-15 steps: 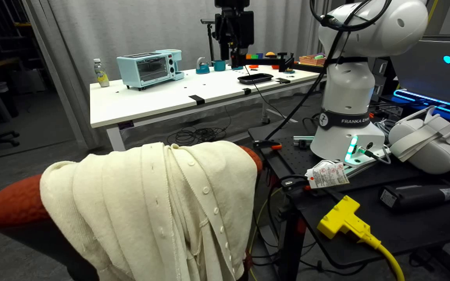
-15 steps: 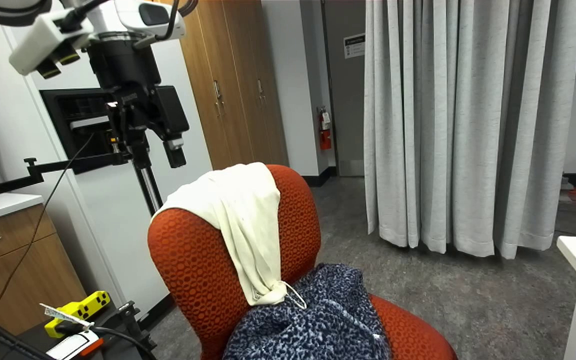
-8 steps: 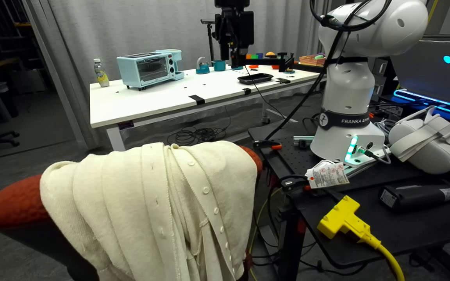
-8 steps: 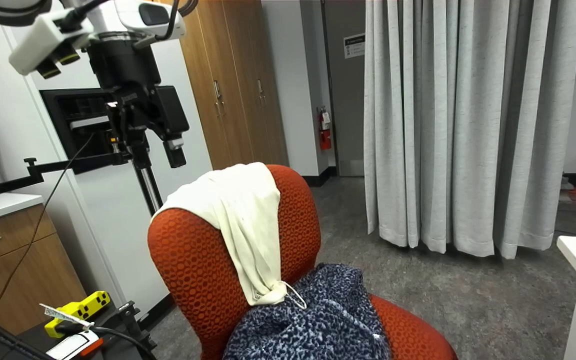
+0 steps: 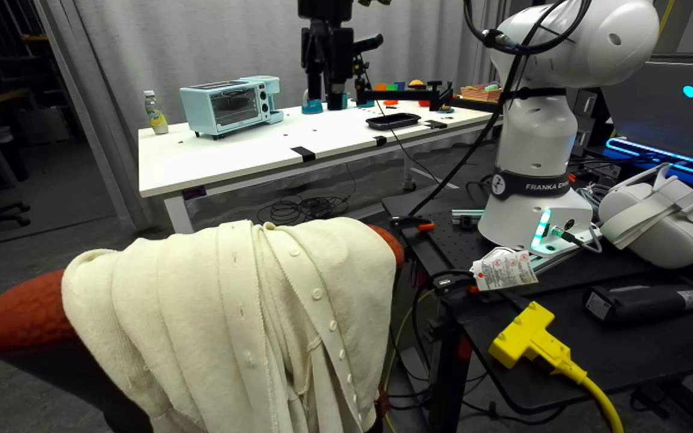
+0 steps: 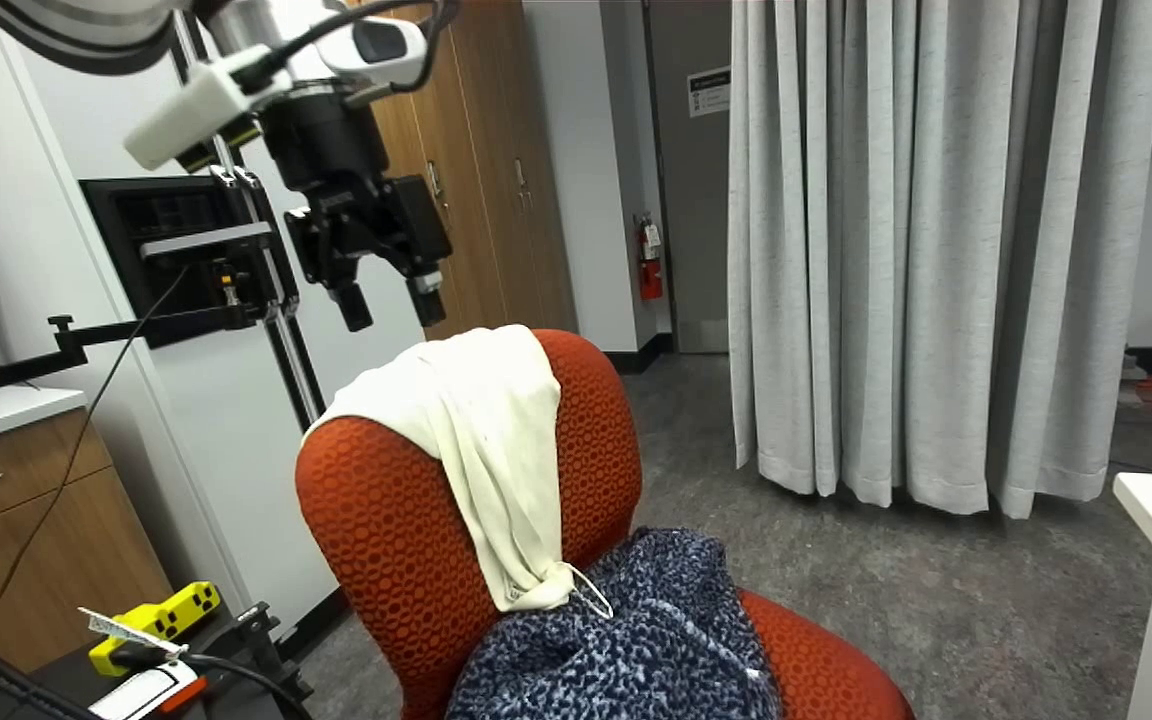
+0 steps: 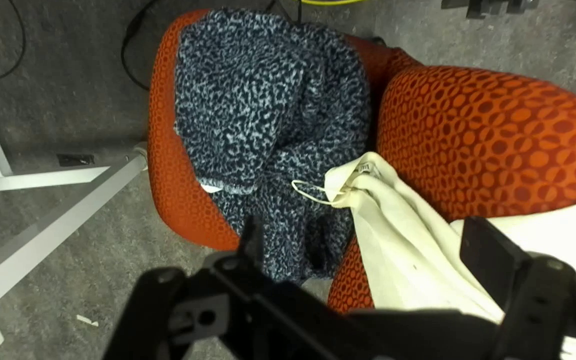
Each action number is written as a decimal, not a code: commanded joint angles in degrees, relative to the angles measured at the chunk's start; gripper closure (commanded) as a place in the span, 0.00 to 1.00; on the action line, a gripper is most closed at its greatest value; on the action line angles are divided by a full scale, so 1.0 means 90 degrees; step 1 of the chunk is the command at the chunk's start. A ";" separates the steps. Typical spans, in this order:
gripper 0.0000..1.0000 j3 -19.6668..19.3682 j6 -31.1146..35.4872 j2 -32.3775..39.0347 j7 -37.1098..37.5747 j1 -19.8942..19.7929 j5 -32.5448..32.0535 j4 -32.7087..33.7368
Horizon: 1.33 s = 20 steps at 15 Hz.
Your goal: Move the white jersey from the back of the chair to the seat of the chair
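The white jersey (image 5: 232,313) is draped over the orange-red back of the chair (image 5: 21,307). In an exterior view the jersey (image 6: 491,430) hangs down the front of the backrest (image 6: 386,530). Its gathered lower end, with a label and thin loop, touches a dark cloth on the seat (image 6: 826,660). My gripper (image 6: 392,305) is open and empty, apart from the jersey and above the chair; it also shows in an exterior view (image 5: 325,96). In the wrist view the jersey (image 7: 418,250) lies below and between the spread fingers of the gripper (image 7: 368,245).
A dark blue speckled cloth (image 6: 636,640) covers much of the seat. A white table (image 5: 232,156) holds a light-blue toaster oven (image 5: 232,105). A black cart (image 5: 563,355) with a yellow power splitter (image 5: 527,337) stands beside the chair. A black bar (image 6: 166,325) extends near the arm.
Over the last half second my gripper has moved sideways, left in an exterior view and right in the other view, staying open. The jersey and chair have not moved.
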 commanded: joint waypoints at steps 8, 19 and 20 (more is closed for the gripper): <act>0.00 0.0000 0.0815 0.1796 -0.0168 0.0043 0.0031 0.0942; 0.00 0.0352 0.1371 0.1941 -0.0625 0.0681 0.0169 0.1133; 0.00 0.0422 0.1407 0.1968 -0.0691 0.0807 0.0198 0.1195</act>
